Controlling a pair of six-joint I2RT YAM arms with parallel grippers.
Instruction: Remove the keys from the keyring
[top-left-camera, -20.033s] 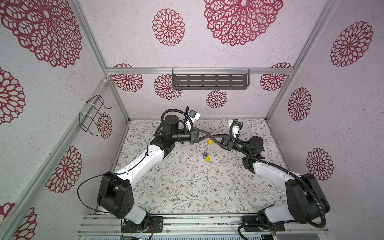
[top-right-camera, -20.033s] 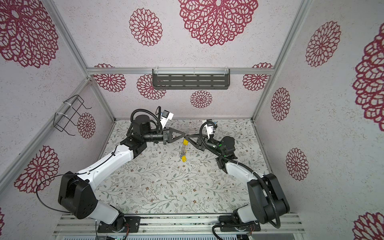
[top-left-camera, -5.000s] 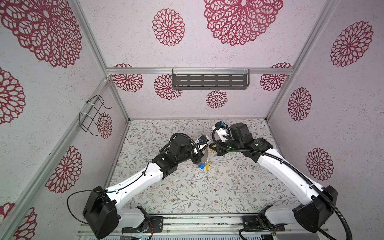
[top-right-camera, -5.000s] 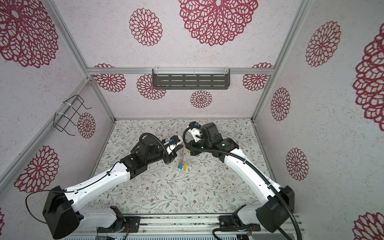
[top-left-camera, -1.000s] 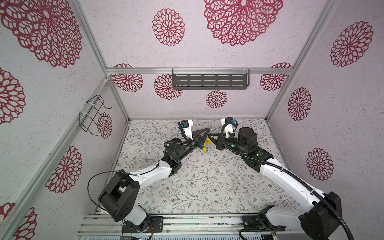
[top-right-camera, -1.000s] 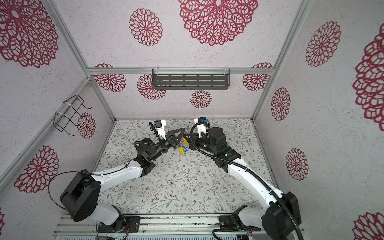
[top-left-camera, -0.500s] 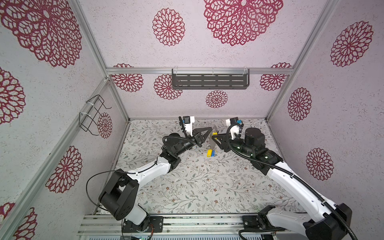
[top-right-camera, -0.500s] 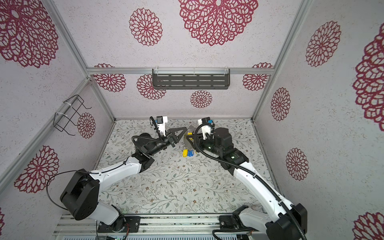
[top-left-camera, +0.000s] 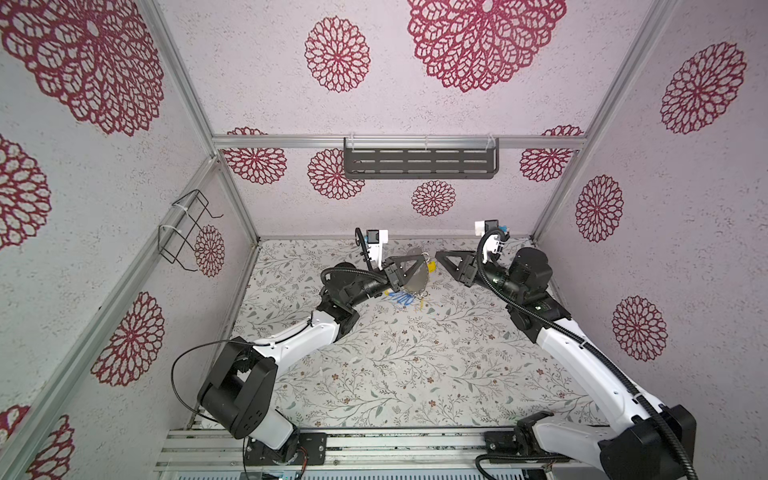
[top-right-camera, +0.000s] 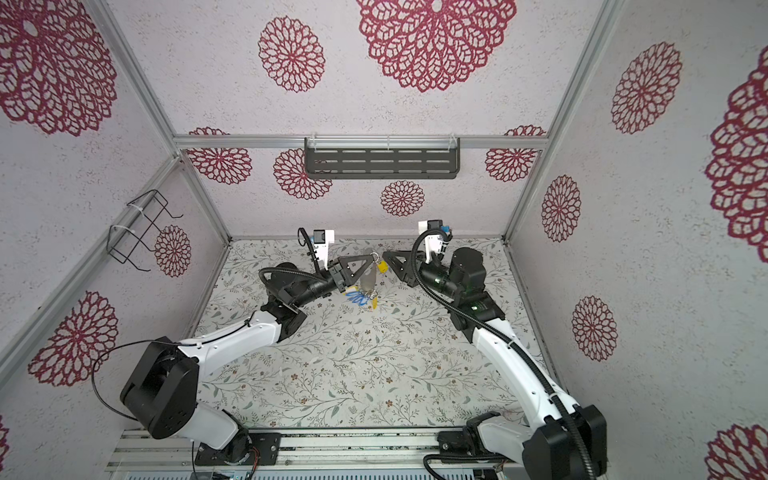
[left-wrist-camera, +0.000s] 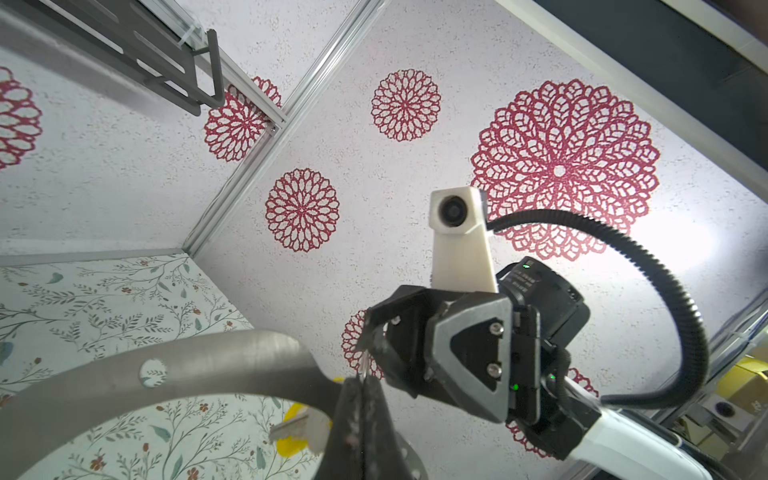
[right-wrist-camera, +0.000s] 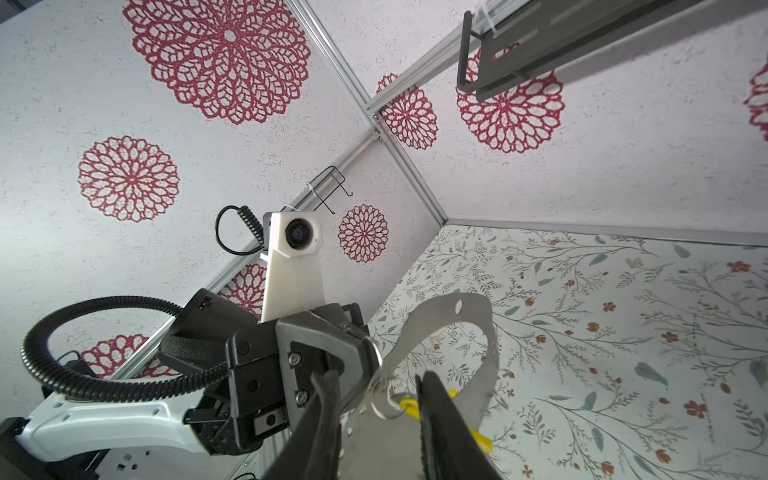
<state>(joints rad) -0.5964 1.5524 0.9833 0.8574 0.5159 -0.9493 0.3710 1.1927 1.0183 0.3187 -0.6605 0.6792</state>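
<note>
My left gripper (top-left-camera: 422, 260) (top-right-camera: 372, 259) is shut on the rim of the keyring (top-left-camera: 417, 281) (top-right-camera: 368, 279), a flat grey horseshoe plate held on edge above the floral table near the back. In the left wrist view the shut fingers (left-wrist-camera: 359, 411) pinch the keyring (left-wrist-camera: 195, 365). Blue keys (top-left-camera: 400, 297) (top-right-camera: 355, 297) and a yellow key (top-right-camera: 374, 304) hang from the keyring's lower rim. Another yellow key (top-left-camera: 432, 267) (right-wrist-camera: 409, 404) hangs near the top. My right gripper (top-left-camera: 438, 254) (right-wrist-camera: 379, 392) stands open. Just beyond its fingertips are that key's small silver ring (right-wrist-camera: 381, 401) and its end.
A dark slotted shelf (top-left-camera: 419, 163) hangs on the back wall. A black wire rack (top-left-camera: 183, 232) is fixed to the left wall. Both wrists are close together near the table's back edge, with the cell walls on either side.
My right gripper was part open a second ago and its jaws now stand a little wider apart. Both grippers and the keyring have shifted a little toward the back wall.
</note>
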